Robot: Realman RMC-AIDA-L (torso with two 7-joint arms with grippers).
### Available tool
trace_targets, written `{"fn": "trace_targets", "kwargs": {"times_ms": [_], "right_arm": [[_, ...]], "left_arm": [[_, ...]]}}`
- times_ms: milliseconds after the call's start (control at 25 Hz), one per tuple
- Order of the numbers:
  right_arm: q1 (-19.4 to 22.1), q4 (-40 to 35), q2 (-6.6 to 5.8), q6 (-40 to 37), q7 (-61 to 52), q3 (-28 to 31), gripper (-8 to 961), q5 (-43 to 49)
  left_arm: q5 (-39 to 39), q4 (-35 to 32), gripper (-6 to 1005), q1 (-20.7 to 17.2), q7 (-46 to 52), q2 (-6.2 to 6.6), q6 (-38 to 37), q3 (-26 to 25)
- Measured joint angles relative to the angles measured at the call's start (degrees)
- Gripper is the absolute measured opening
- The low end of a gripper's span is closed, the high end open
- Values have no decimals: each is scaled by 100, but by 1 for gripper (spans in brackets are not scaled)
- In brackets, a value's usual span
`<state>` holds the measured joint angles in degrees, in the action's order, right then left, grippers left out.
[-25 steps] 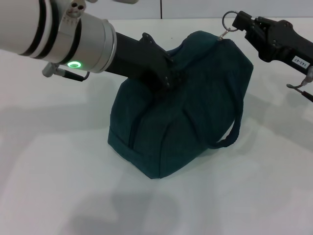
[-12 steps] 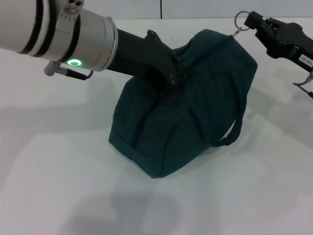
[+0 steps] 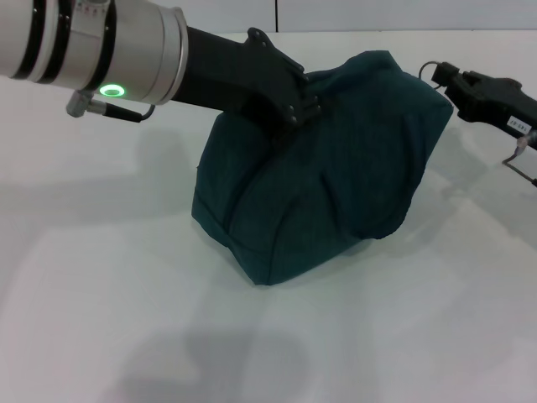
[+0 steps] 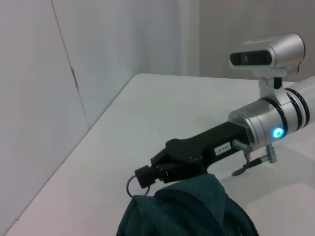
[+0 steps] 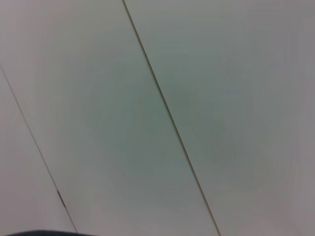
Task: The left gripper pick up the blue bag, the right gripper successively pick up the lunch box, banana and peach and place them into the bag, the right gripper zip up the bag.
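We see even, soft overhead light; the white desk (image 3: pixel 101 277) carries diffuse grey shadows beneath the arm and near the front edge. The right wrist view is dim, crossed by two slanting seam lines, and no glare appears.

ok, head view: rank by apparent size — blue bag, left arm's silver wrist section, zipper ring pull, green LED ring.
1. blue bag
2. left arm's silver wrist section, inflated by nearness to the camera
3. and 4. green LED ring and zipper ring pull: both tiny, too close to rank.
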<state>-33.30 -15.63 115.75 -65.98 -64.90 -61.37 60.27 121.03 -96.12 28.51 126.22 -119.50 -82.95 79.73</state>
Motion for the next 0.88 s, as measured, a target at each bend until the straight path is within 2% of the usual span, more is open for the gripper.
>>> {"fn": "trace_targets", "kwargs": {"times_ms": [160,360,680,720,880], "right_arm": [[-18,47,13,23,-12,4,1,-34],[92,-33,-10,-454,28,40,2,-72],[585,-288,-34,-1052,483,156,212,-286],[635,-291,-45,-1095,502,186,251,-293],[797,-413,-70,-1273,569,202,406,-293]], "left_arm": [[-21,122,45,-11,-68,-11,66,-28],[-183,412,48,-43,-119,-21,258,-234],[-1027,1246,76,-84,-495,-20,638,-712],[-1280,1460,80,-109,-543,-12,683,-864],[-1538,1550,94,-249,-595,-7,684,-993]]}}
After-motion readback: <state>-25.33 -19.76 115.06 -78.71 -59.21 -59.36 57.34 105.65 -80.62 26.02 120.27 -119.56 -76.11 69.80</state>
